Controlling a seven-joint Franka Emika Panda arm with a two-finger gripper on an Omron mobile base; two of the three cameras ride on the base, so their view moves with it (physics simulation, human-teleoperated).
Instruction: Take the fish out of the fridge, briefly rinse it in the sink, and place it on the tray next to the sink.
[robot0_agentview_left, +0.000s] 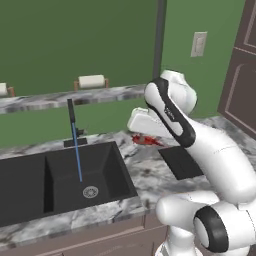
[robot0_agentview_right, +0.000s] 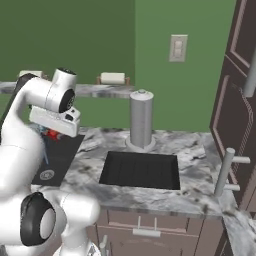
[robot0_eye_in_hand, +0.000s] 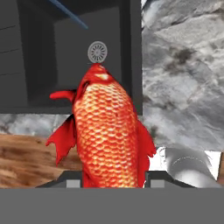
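Overhead, the fingers (robot0_eye_in_hand: 113, 178) are clamped on the fish (robot0_eye_in_hand: 107, 131), its red-orange scaled body rising between the two dark tips in the hand view; beyond its head lie the black sink (robot0_eye_in_hand: 65, 52) and the round metal drain (robot0_eye_in_hand: 97, 51). From the left base view the fish (robot0_agentview_left: 146, 140) shows as a small red shape under the white hand, held above the marbled grey tabletop (robot0_agentview_left: 145, 172) between the sink (robot0_agentview_left: 60, 180) and the flat black tray (robot0_agentview_left: 182, 162); whether it touches the stone cannot be told. A thin blue stream (robot0_agentview_left: 77, 155) falls from the black faucet (robot0_agentview_left: 71, 117) into the right basin. The right base view shows the tray (robot0_agentview_right: 141, 170) lying flat on the tabletop (robot0_agentview_right: 195, 150), with a grey paper-towel roll (robot0_agentview_right: 141, 120) standing upright just behind it; a green wall (robot0_agentview_right: 100, 40) carries a pale switch plate (robot0_agentview_right: 178, 48) and a marbled ledge (robot0_agentview_right: 100, 90); brown panelled cabinets (robot0_agentview_right: 237, 100) stand at the right.
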